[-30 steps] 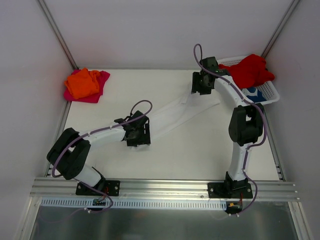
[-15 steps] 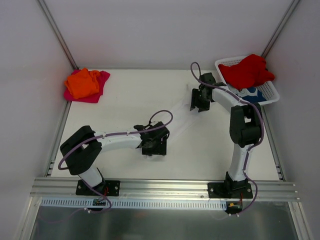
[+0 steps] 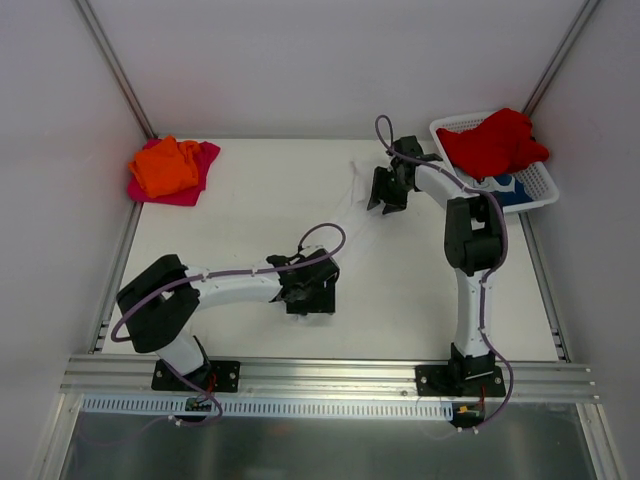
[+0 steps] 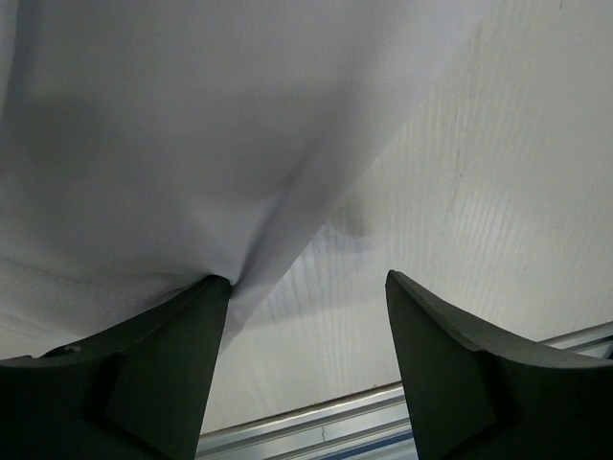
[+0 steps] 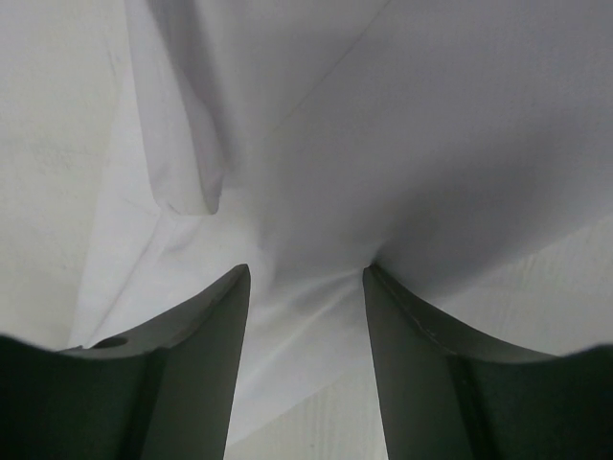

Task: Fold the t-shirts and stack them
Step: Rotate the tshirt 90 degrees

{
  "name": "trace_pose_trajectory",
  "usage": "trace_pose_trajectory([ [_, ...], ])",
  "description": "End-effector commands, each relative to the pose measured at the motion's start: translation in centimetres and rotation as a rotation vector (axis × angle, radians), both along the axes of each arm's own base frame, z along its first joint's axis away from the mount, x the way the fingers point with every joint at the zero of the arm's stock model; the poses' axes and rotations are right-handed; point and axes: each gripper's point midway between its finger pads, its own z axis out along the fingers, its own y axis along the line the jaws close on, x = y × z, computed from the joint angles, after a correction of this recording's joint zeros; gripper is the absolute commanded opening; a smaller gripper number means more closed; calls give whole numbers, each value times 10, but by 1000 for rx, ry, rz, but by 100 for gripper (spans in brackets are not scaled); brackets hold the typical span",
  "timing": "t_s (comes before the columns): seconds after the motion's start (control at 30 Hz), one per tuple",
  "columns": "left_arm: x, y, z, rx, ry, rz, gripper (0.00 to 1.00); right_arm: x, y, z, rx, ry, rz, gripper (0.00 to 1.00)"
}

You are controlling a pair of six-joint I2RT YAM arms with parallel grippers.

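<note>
The white t-shirt fills the top of the left wrist view, and a fold of it hangs at the tip of my left finger. My left gripper is open, with bare table between its fingers. In the right wrist view the same white cloth runs between the fingers of my open right gripper. From above, the white shirt barely shows against the table between the left gripper and the right gripper. An orange t-shirt lies on a magenta-pink one at the far left.
A white mesh basket stands at the far right with a red t-shirt heaped in it and a blue-and-white one beneath. Grey walls close in on both sides. A metal rail runs along the near edge.
My left gripper has swung right and toward the near edge. My right gripper has moved left, away from the basket. The white band of shirt stretched between them has slackened and is much harder to see.
</note>
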Motion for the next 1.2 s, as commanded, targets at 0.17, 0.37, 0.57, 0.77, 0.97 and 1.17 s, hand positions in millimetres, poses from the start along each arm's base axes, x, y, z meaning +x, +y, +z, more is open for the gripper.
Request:
trace_pose_trajectory([
  [0.17,-46,-2,-26,98,149,-77,68,34,6,-5,19,18,11,55],
  [0.37,-49,-46,-26,73,157,-181,68,42,15,-6,30,22,35,55],
  [0.57,-55,-95,-23,24,157,-291,68,45,24,-9,51,29,51,55],
  [0.77,-61,-126,-21,-16,160,-360,67,40,44,-17,75,48,94,55],
  [0.97,-60,-131,-17,-24,153,-370,67,32,76,-21,99,59,174,55],
  [1.17,-61,-125,-18,-14,152,-364,67,31,88,-21,106,57,197,56],
])
